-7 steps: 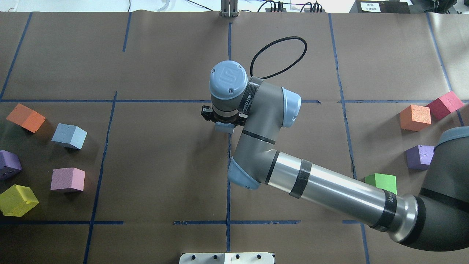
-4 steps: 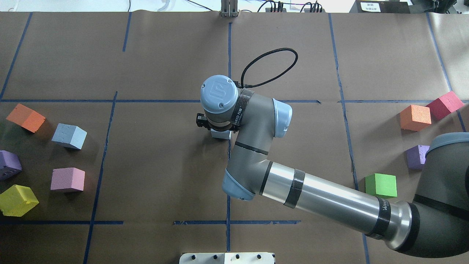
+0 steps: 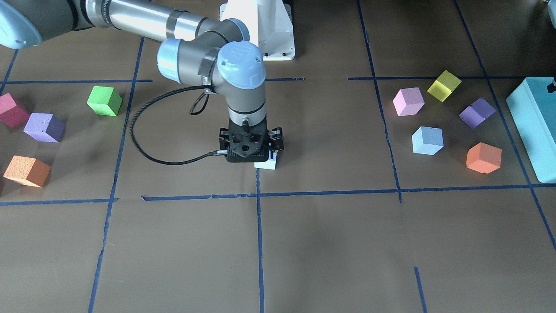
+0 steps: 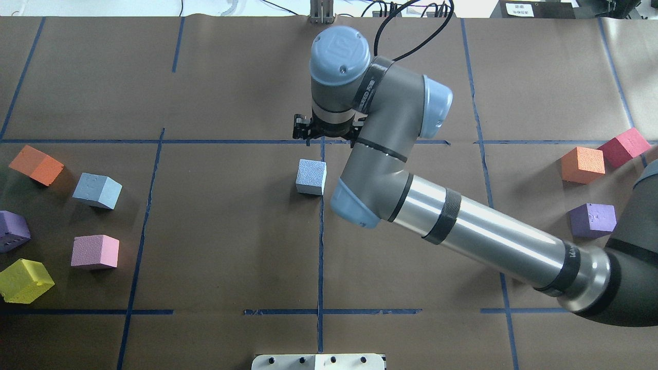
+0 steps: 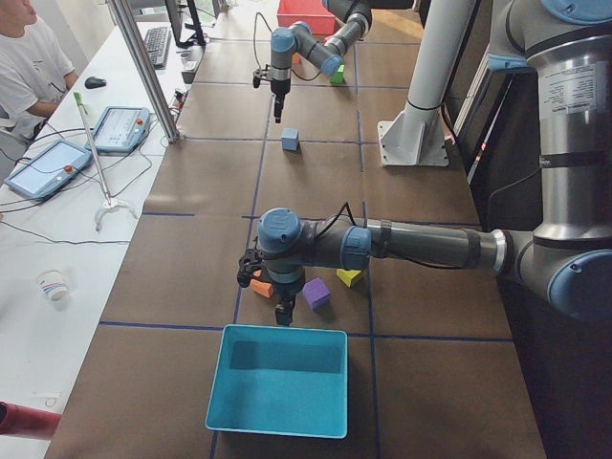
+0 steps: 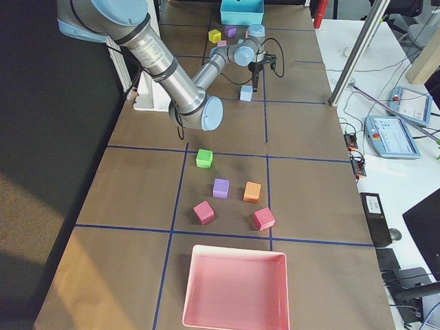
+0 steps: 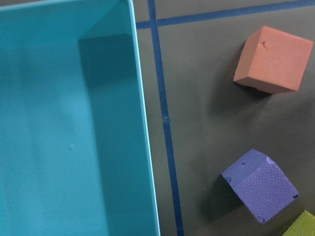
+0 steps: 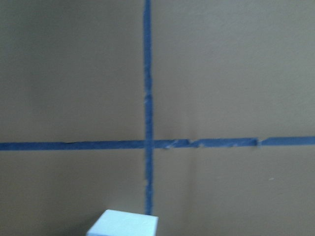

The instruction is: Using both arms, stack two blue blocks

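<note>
One pale blue block [image 4: 311,177] sits free on the table's centre line; it also shows in the front view [image 3: 266,164] and at the bottom of the right wrist view [image 8: 125,223]. My right gripper [image 4: 329,134] hangs open above and just beyond it, holding nothing. The second blue block [image 4: 96,190] rests at the left among other cubes [image 3: 427,140]. My left gripper [image 5: 284,313] shows only in the exterior left view, low beside the teal box [image 5: 277,392]; it is open.
Orange [image 4: 36,164], purple [image 4: 13,230], pink [image 4: 94,252] and yellow [image 4: 24,280] cubes surround the second blue block. Orange [image 4: 582,164], red [image 4: 623,146] and purple [image 4: 592,220] cubes lie at the right. A pink tray [image 6: 234,289] stands at the right end.
My right gripper held the blue block low at the table's centre, let it go and rose away toward the far side. The block stays on the table.
</note>
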Available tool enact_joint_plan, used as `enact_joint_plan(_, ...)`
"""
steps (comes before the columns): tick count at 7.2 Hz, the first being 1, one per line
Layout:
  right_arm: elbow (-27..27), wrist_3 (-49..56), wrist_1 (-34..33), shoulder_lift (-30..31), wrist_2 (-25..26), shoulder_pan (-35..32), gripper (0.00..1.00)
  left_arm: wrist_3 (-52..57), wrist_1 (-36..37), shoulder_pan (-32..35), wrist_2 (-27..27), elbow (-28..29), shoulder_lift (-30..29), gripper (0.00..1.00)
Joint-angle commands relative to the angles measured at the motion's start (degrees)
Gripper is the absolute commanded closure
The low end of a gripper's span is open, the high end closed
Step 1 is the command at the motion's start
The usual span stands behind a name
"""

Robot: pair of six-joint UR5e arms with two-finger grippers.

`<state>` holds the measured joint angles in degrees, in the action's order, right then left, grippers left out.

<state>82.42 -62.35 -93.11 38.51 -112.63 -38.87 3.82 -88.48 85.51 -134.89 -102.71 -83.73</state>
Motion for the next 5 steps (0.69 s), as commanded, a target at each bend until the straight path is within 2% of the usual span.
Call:
enact_joint_plan(1, 8.8, 19.5, -5.0, 11.0, -9.6, -12.0, 0.0, -1.1, 0.0, -0.8, -0.5, 0.1, -6.7, 0.0)
enact_joint_plan(2, 12.5, 28.9, -5.1, 18.2, -11.4, -17.5, 0.0, -7.0, -0.3, -1.7, -0.7, -0.8, -7.1, 0.0)
enact_joint_plan(3, 15.3, 38.7, -5.1, 24.3, -12.9, -22.2, 0.0, -14.4, -5.2, -7.2, -1.7, -2.4, -7.3, 0.0)
enact_joint_plan(4, 18.0, 47.2, -4.8, 32.0, -16.4, -26.5, 0.0, -20.5, -13.3, -14.9, -1.4, -3.3, -7.2, 0.0)
enact_joint_plan(5, 19.9, 57.2, -4.4, 39.0, -17.5, -30.5, 0.0, -28.3, -15.0, -22.5, 0.3, -3.0, -7.9, 0.0)
